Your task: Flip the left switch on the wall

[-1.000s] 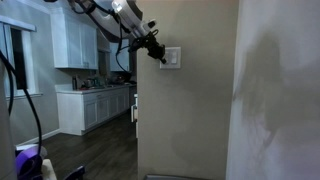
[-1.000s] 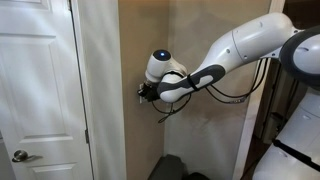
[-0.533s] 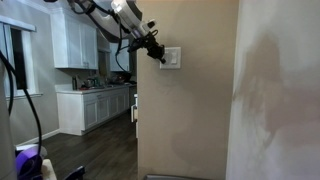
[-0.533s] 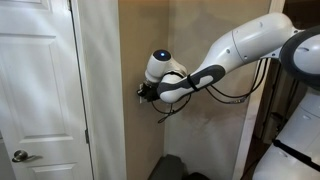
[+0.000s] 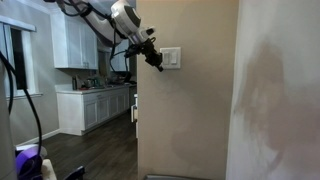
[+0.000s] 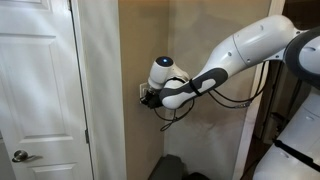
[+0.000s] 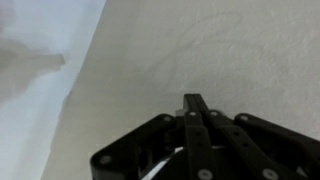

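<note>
The wall [image 5: 190, 115] is a beige panel bearing a small white double switch plate [image 5: 172, 57]. The left switch [image 5: 169, 57] is its left paddle; I cannot tell its position at this size. My gripper [image 5: 156, 60] hangs just left of the plate, a small gap away, pointing at it. In an exterior view the gripper [image 6: 147, 98] sits close against the wall [image 6: 140, 40], with the plate seen edge-on behind it. In the wrist view the fingers [image 7: 193, 104] are pressed together, shut and empty, facing bare wall [image 7: 200, 45]. The switch is hidden there.
A white door [image 6: 40, 90] with a knob [image 6: 18, 155] stands next to the wall. White kitchen cabinets [image 5: 75, 40] and a counter [image 5: 95, 100] lie behind the arm. A pale wall [image 5: 275, 90] bounds the other side. A dark object [image 6: 175, 168] sits low by the wall.
The gripper has moved down a little beside the switch plate. The arm has dropped slightly.
</note>
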